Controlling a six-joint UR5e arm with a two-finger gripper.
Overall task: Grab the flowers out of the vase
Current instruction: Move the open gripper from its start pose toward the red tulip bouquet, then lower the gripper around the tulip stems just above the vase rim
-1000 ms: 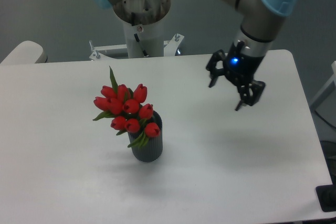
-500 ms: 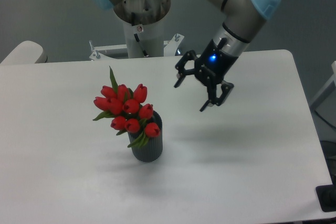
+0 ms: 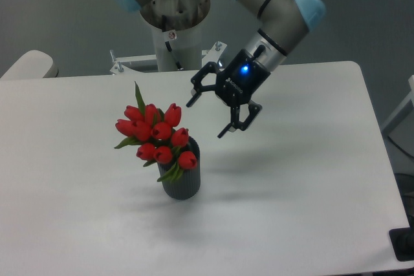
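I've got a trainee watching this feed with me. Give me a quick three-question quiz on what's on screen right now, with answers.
1. True or false: the end effector is holding the flowers.
2. Where are the flowers' stems?
A. lying flat on the table
B. standing in the vase
C. held between the fingers
3. On which side of the flowers, as the camera sees it, is the end effector?

Key
1. False. It is open, empty and clear of the flowers.
2. B. The stems stand in the dark grey vase on the white table.
3. To their right, slightly higher in the picture.
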